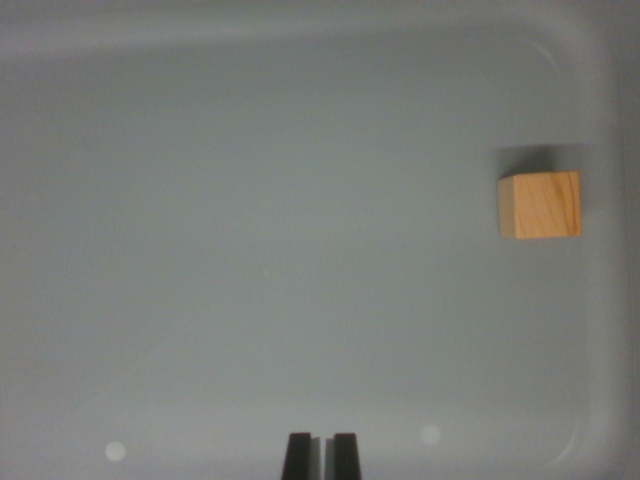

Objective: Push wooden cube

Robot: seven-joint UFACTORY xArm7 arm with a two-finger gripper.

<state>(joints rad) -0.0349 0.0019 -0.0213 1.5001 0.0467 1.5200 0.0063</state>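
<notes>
Cube [540,204]: sat near the tray's [300,60] right wall.
Gripper [321,455]: jaws nearly pressed together, empty, well apart from cube.

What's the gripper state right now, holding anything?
Gripper: fingers nearly together, shut on nothing. The wooden cube sits apart, toward the wrist view's right, in the grey tray.

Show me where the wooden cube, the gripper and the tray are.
wooden cube [540,204]: wrist view, middle of its top face.
gripper [321,458]: wrist view, midway between its fingertips.
tray [575,45]: wrist view, its rounded corner rim.
</notes>
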